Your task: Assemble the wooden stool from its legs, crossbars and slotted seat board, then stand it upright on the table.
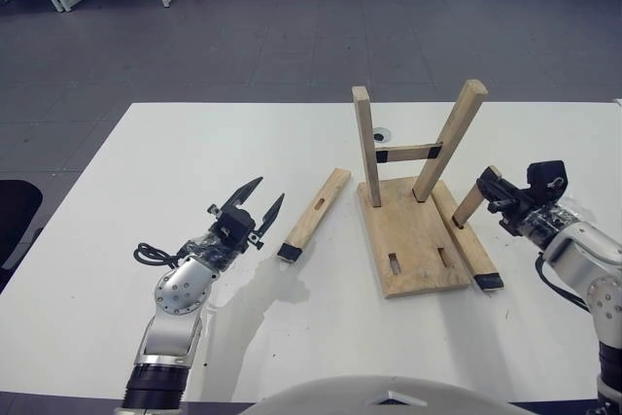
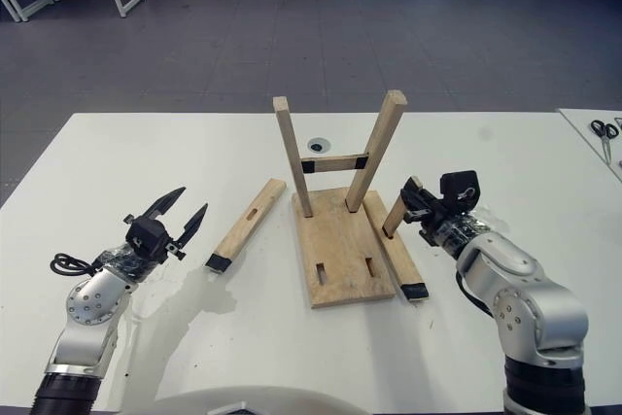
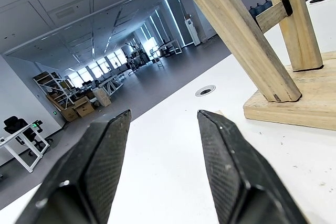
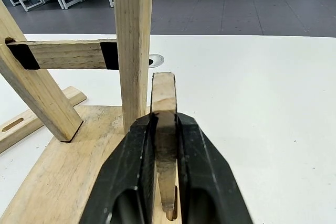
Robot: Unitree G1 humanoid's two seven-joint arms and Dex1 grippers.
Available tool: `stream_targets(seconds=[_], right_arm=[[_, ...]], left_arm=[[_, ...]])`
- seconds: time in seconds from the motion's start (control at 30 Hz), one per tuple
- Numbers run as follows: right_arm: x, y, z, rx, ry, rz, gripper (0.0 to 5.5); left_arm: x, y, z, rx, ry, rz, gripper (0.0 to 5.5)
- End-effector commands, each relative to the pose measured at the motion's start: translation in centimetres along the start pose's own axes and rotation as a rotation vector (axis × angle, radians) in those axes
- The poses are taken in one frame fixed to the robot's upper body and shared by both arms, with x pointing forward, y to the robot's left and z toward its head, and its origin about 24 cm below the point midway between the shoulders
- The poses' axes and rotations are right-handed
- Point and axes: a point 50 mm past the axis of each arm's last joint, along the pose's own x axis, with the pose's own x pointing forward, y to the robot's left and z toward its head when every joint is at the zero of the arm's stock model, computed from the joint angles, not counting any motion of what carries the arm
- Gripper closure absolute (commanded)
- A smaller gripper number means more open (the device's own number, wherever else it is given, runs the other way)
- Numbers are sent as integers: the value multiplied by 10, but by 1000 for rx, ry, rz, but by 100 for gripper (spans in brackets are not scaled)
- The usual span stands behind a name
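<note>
The slotted seat board (image 1: 420, 252) lies flat on the white table. Two legs (image 1: 365, 143) stand in it, joined by a black-tipped crossbar (image 1: 408, 153). A third leg (image 1: 314, 213) lies loose to the left of the board. A fourth leg (image 1: 468, 245) lies along the board's right edge. My right gripper (image 1: 494, 191) is shut on a short crossbar (image 4: 163, 95), which slants up from that fourth leg. My left gripper (image 1: 255, 203) hovers open and empty just left of the loose leg, its dark fingers (image 3: 105, 161) spread.
A round cable hole (image 1: 379, 133) sits in the table behind the stool. A black cable (image 1: 151, 256) loops by my left wrist. Scissors (image 2: 603, 131) lie on a neighbouring table at the far right. Grey floor and metal frames lie beyond the table's far edge.
</note>
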Motion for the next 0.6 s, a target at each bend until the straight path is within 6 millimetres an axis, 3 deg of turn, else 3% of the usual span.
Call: stream_targets(seconds=[0.03, 0.13, 0.37, 0.5, 0.6], right_arm=[[-5, -3, -8, 14, 35, -39, 509], [-10, -8, -11, 16, 58, -67, 509], [-8, -22, -41, -41, 155, -186, 509], [-4, -33, -43, -83, 172, -257, 509], [0, -33, -33, -40, 114, -243, 509]], left_arm=[[0, 0, 0, 3, 7, 2, 319], [-1, -1, 0, 1, 9, 5, 319], [-1, -1, -1, -4, 10, 8, 319], [1, 0, -1, -4, 7, 1, 319], [1, -1, -1, -5, 7, -2, 319]])
